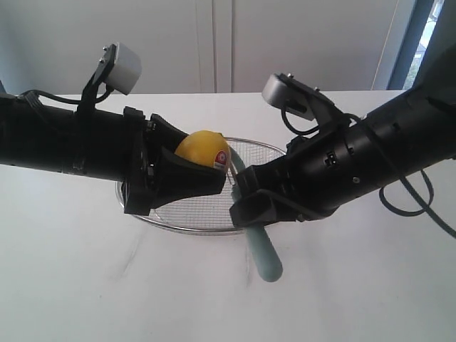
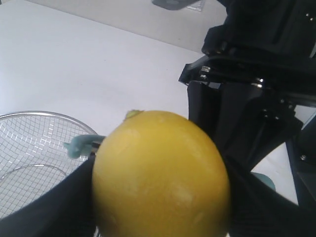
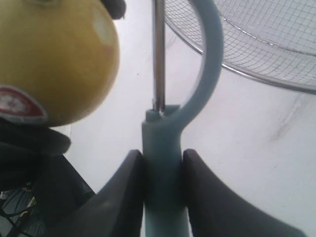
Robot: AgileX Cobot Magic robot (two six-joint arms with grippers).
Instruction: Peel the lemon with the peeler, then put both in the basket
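Note:
The yellow lemon (image 1: 201, 149) with its red-and-white sticker is held above the basket (image 1: 263, 147), and my left gripper (image 1: 187, 165) is shut on it. In the left wrist view the lemon (image 2: 160, 173) fills the space between the black fingers. My right gripper (image 1: 246, 194) is shut on the pale teal peeler (image 1: 265, 260), whose handle hangs down toward the table. In the right wrist view the peeler (image 3: 163, 148) sits clamped between the two fingers (image 3: 121, 192), its metal blade close beside the lemon (image 3: 59, 59) with a small gap.
The silver wire-mesh basket (image 3: 256, 74) rests on a white table (image 1: 356, 285) below both grippers. A white wall stands behind the table. Both black arms reach in from the sides and meet over the basket.

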